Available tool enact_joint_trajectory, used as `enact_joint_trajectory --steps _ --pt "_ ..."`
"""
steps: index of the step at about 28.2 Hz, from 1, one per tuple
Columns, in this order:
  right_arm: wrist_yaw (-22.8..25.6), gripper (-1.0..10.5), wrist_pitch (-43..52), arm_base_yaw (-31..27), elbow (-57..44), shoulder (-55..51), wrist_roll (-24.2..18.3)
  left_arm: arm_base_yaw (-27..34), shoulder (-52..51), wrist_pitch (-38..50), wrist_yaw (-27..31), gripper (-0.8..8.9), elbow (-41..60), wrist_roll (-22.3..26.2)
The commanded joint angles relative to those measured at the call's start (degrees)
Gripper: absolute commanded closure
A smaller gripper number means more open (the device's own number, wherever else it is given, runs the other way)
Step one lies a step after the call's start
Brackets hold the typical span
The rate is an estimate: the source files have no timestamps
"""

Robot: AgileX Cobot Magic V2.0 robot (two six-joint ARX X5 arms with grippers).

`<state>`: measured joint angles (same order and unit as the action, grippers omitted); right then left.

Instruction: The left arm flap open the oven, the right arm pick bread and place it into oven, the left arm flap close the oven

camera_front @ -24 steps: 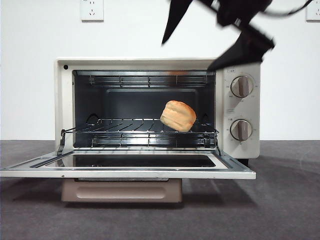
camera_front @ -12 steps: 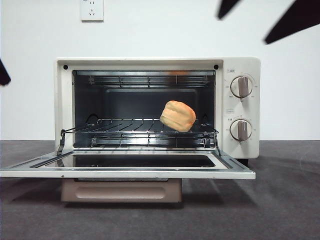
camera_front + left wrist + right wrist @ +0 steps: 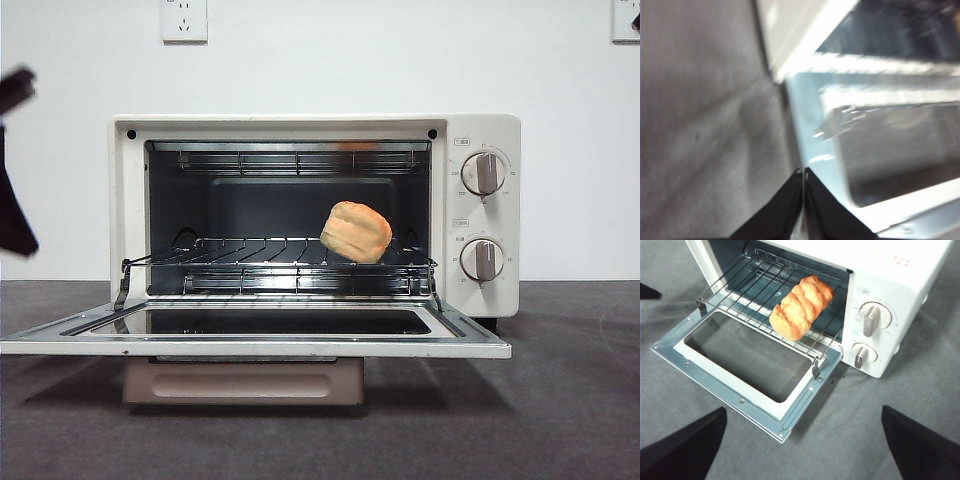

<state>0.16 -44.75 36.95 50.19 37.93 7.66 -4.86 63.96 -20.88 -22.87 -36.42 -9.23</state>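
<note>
The cream-white boxy metal oven [image 3: 480,135] stands on a dark grey, finely textured surface [image 3: 570,400], its glass-windowed door [image 3: 255,335] dropped flat toward the front with the beige bar handle [image 3: 243,381] hanging beneath its front edge. Inside, the golden-brown lumpy bread loaf [image 3: 356,231], ridged and soft-crusted, lies on the thin wire rack [image 3: 250,262] toward the side with the two grey knobs [image 3: 484,173]. The rest of the rack is bare wire.

The left gripper [image 3: 803,175] has its two black pointed jaws pressed together, holding nothing, just beside the corner of the lowered door; in the front view it shows as a blurred dark shape at the left edge. The right gripper [image 3: 800,440] is spread wide above the surface in front of the door, well apart from the bread.
</note>
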Motion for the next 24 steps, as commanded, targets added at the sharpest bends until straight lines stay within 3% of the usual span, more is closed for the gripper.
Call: enact_joint_trajectory --steps 1,8,16,24 --pt "0.1 4.5 -1.1 0.3 1.0 -1.2 -0.7 0.4 5.0 0.7 -1.4 8.03 -0.1 0.3" --pt "0.1 4.5 -2.5 0.3 1.0 -3.3 -0.5 0.4 14.2 5.8 -5.7 8.03 -0.1 0.6" --pt "0.0 4.5 -2.5 0.3 1.0 -3.3 0.6 0.4 19.7 8.6 -6.0 8.03 -0.1 0.7" --pt "0.1 4.5 -2.4 0.3 1.0 -3.3 1.2 0.4 22.6 10.2 -11.9 8.03 -0.1 0.8"
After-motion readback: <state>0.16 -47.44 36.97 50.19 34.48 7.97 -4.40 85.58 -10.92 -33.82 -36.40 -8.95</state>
